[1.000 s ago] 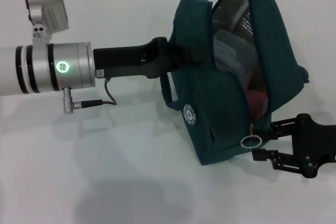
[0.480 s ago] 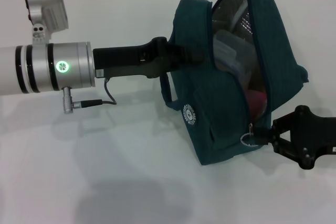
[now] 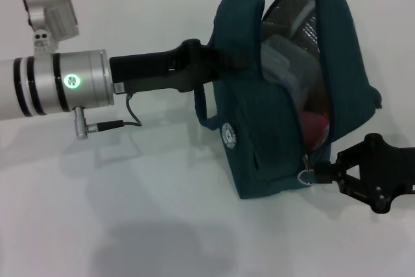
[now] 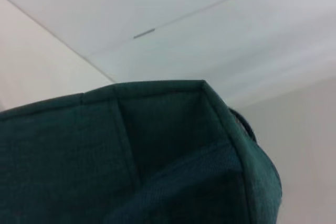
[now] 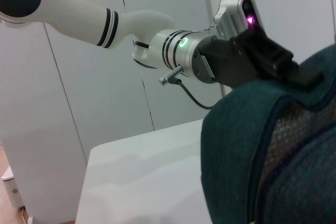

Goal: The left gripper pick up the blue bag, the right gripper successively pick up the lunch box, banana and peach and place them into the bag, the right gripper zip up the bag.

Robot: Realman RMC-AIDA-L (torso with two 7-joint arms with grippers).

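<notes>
With the left hand (image 3: 224, 68) clamped on the blue bag (image 3: 272, 141) holding it upright on the desk (image 3: 130, 212), the right hand (image 3: 322, 172), closed on the zipper ring (image 3: 305, 174) at its fingertips, should pull steadily along the track.

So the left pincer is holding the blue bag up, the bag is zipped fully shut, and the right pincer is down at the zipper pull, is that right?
Not quite. The blue bag is not zipped shut: the head view shows its mouth gaping open, with the lunch box and the peach visible inside. The rest stands: the left pincer holds the bag up, and the right pincer is at the zipper pull.
</notes>
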